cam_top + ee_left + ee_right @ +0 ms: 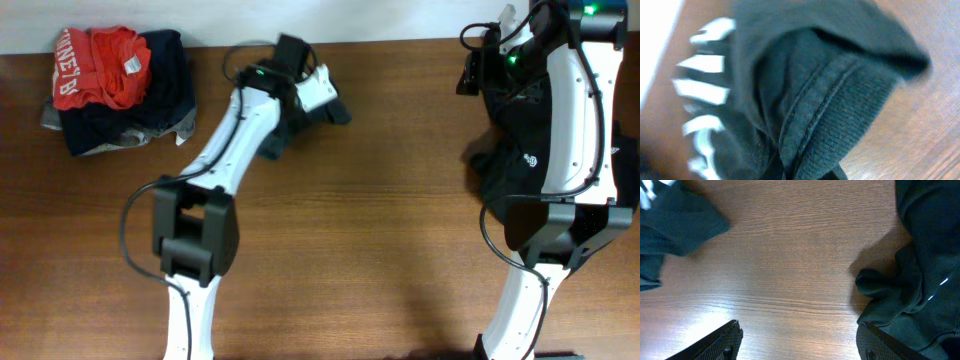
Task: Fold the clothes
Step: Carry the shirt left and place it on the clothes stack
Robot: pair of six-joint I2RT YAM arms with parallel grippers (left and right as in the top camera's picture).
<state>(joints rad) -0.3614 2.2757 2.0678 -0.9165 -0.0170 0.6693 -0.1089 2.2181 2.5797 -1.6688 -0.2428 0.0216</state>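
Observation:
My left gripper (300, 85) is at the back middle of the table, shut on a bunched black T-shirt (335, 112). In the left wrist view this T-shirt (830, 100) fills the frame, with its ribbed collar and white letters (705, 90); the fingers are hidden by the cloth. My right gripper (478, 72) is open and empty (800, 345) over bare wood at the back right. A heap of black clothes (515, 150) with a small white logo lies under the right arm. Its edge (920, 290) lies well below the right finger.
A stack of red, navy and grey garments (110, 85) lies at the back left corner. The wooden table (350, 220) shows between the two arms. The table's back edge runs close behind both grippers.

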